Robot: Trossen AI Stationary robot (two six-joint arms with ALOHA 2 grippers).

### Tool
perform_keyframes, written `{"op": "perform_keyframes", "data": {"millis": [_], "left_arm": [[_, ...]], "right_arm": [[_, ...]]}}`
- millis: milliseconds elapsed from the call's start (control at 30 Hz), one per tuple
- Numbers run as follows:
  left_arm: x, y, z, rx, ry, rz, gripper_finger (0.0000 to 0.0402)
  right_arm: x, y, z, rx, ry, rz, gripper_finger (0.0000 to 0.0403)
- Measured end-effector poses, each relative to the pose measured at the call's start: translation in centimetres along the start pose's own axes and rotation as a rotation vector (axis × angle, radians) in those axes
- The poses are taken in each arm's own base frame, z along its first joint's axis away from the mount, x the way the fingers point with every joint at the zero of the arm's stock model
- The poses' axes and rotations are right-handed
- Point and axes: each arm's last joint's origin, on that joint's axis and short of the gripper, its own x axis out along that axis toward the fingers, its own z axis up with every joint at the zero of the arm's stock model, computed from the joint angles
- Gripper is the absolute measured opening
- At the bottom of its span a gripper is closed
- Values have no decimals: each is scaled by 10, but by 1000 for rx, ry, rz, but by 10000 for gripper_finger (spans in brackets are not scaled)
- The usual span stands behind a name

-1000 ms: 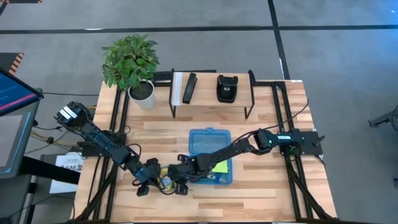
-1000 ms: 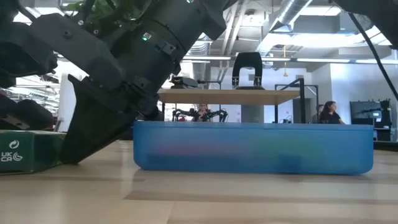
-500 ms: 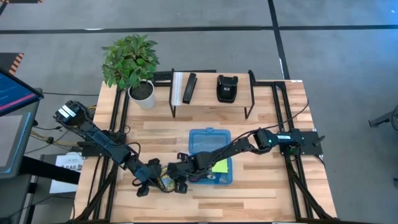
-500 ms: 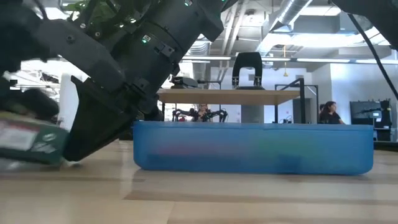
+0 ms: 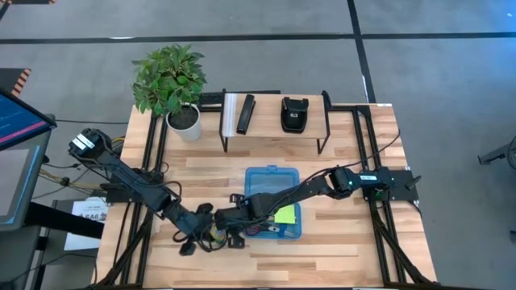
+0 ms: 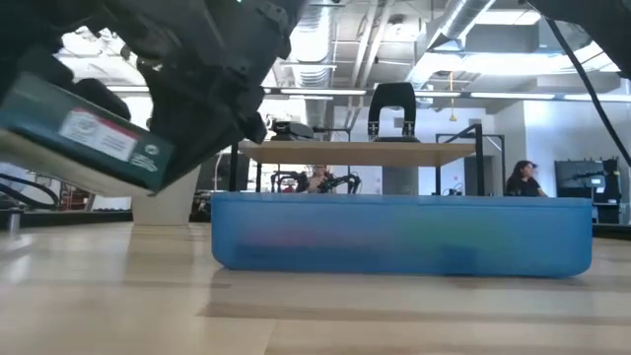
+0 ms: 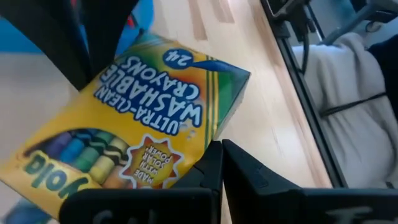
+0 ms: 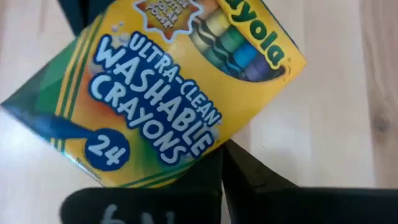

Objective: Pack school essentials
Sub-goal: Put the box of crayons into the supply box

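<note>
left gripper (image 5: 211,235) | right gripper (image 5: 230,234) | both clamp crayon box (image 7: 134,124) | airborne

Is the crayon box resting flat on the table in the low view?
No: the crayon box hangs tilted, clear above the table, left of the blue bin.
</note>
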Motion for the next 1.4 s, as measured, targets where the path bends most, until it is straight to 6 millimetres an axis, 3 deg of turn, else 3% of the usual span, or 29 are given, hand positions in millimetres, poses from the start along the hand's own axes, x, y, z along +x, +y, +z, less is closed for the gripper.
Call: {"op": "perform_keyframes", "data": {"millis": [133,300,700,1000,1200,1333,1400], "left_arm": [[-1,3,6,15,-24,18,0],[-2,6,15,37,-52,30,0],[-3,12,41,134,-167,34,0],[30,16,63,259,-131,30,0],[53,22,81,303,-115,42,0],[47,24,90,307,-145,48,0],[35,21,95,306,-159,52,0]], "right_arm": [[-5,0,-2,-3,28,-24,8],[-12,0,-5,8,59,-66,9],[-50,1,-5,24,97,-165,6],[-61,9,-23,23,244,-227,7],[-74,18,-42,6,364,-371,7],[-89,21,-43,22,325,-431,7],[-98,23,-40,42,246,-465,7]]}}
